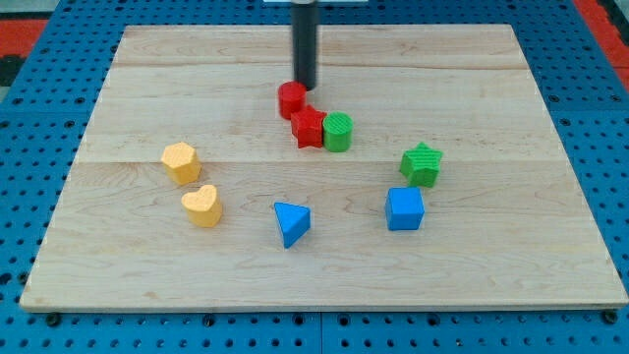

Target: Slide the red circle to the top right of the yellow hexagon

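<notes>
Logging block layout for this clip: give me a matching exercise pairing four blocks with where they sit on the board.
Things:
1. red circle
2. yellow hexagon
3. blue cube
4. green cylinder

Places:
A. touching the red star's right side
B. right beside my tip, near the view's top
C. just below the green star
D. above the yellow heart, at the view's left

Pairs: 1-B, 2-D, 3-C, 4-A
</notes>
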Available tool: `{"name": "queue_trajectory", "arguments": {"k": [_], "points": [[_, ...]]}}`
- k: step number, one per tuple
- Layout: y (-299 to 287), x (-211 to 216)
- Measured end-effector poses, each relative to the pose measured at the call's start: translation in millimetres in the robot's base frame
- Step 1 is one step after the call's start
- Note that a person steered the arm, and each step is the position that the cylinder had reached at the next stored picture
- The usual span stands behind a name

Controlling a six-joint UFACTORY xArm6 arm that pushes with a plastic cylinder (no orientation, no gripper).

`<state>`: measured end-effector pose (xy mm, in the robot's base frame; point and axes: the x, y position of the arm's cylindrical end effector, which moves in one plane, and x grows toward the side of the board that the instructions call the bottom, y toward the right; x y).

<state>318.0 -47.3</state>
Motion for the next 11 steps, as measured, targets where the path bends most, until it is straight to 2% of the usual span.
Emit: {"name": "queue_trajectory", "arguments": {"k": [1,2,3,4,6,7,8,10,11], "points": [[-67.4,15.5],[-52.3,-13.8],[36.0,-7.0],[49.1,26.3],[-45.2,20.2],[-47.3,41.5],[-46.9,18.9],[-46.5,65.1],[-31.0,72.7]]}}
